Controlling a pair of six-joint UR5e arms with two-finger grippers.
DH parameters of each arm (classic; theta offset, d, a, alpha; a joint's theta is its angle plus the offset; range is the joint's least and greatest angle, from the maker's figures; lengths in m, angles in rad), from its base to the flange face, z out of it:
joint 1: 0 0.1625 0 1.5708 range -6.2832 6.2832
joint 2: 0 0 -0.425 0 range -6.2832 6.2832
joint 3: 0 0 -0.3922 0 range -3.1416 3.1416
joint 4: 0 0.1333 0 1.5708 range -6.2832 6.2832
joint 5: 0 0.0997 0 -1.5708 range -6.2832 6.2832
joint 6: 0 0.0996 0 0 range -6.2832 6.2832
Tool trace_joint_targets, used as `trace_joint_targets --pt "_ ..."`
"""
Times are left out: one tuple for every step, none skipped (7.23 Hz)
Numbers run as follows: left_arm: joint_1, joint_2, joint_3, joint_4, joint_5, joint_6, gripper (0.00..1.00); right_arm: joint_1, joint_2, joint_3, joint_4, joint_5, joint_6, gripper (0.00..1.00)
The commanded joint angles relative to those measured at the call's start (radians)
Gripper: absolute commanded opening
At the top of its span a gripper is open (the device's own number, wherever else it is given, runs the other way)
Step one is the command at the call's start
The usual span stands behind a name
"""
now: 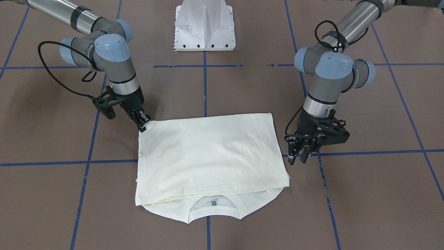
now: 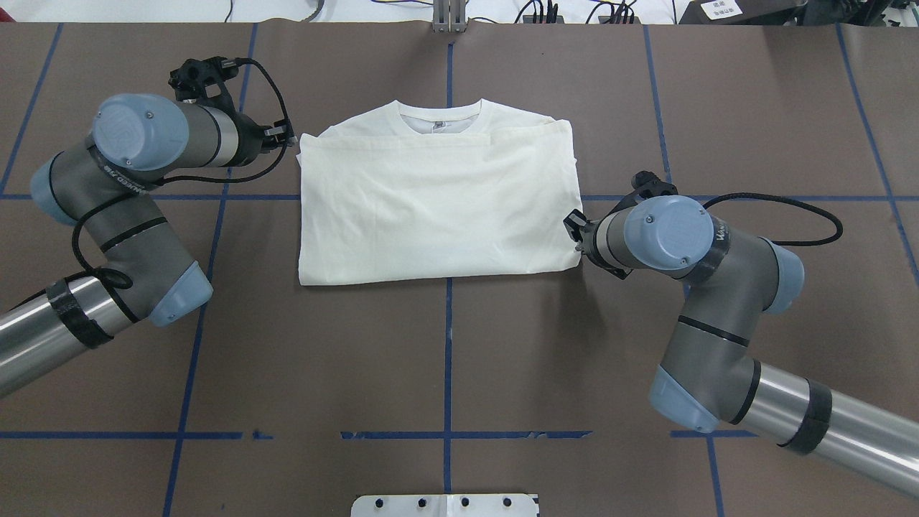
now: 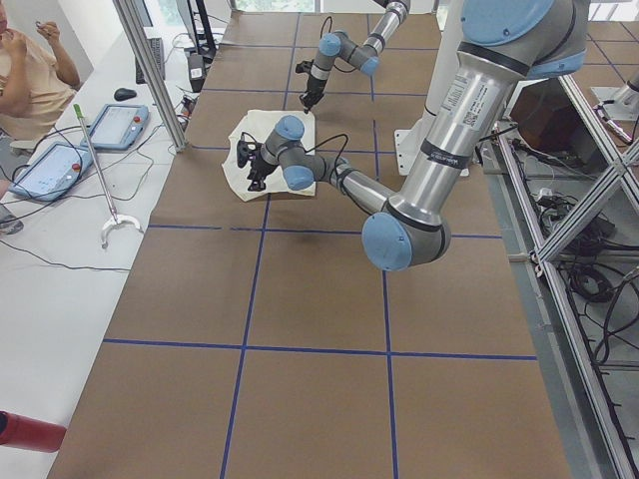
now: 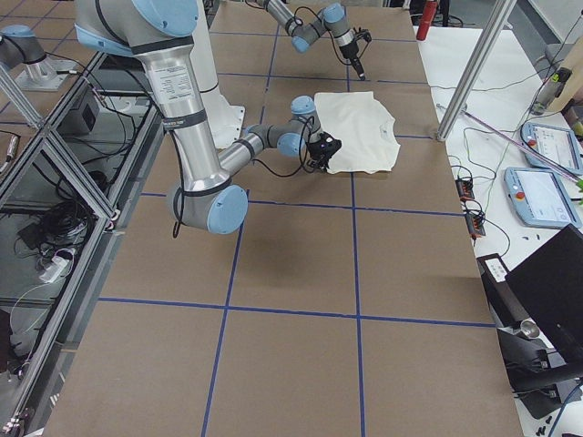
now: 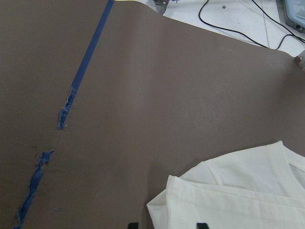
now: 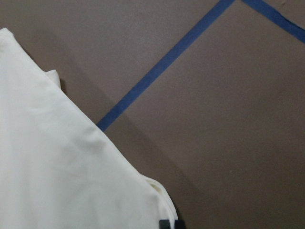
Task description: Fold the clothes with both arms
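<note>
Cream-white T-shirt [image 1: 208, 152] lies folded, plain side up, at the middle of the brown table [image 1: 364, 208], with its collar [image 1: 213, 205] showing from under the folded layer on the side away from the robot. The right gripper [image 1: 142, 124] has its fingers drawn together on the corner of the fold that lies nearest the robot on its right side. The left gripper [image 1: 297, 159] hangs just beside the garment's far left corner with its fingers [image 5: 133, 225] spread apart.
</note>
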Motion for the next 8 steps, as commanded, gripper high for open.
trace_joint_targets --pt "-0.001 0.000 -0.003 0.000 -0.003 -0.001 0.50 -0.033 -0.205 0.271 -0.010 0.069 0.015 0.00" --pt "-0.001 0.000 -0.006 0.000 -0.006 -0.004 0.50 -0.125 -0.325 0.427 -0.010 0.104 0.088 0.00" --pt "0.000 0.000 -0.029 0.000 -0.009 -0.012 0.50 -0.259 -0.395 0.519 -0.019 0.107 0.151 0.00" --pt "0.005 0.002 -0.085 0.001 -0.030 -0.020 0.50 -0.382 -0.417 0.564 -0.020 0.108 0.180 0.00" --pt "0.017 0.024 -0.131 0.003 -0.169 -0.105 0.50 -0.491 -0.417 0.579 -0.020 0.116 0.223 0.00" --pt "0.017 0.025 -0.165 0.003 -0.246 -0.157 0.50 -0.588 -0.418 0.579 -0.020 0.116 0.248 0.00" --pt "0.049 0.025 -0.194 0.009 -0.267 -0.199 0.51 -0.634 -0.418 0.579 -0.020 0.113 0.253 0.99" --pt "0.081 0.025 -0.205 0.012 -0.344 -0.242 0.55 -0.661 -0.421 0.572 -0.023 0.104 0.257 1.00"
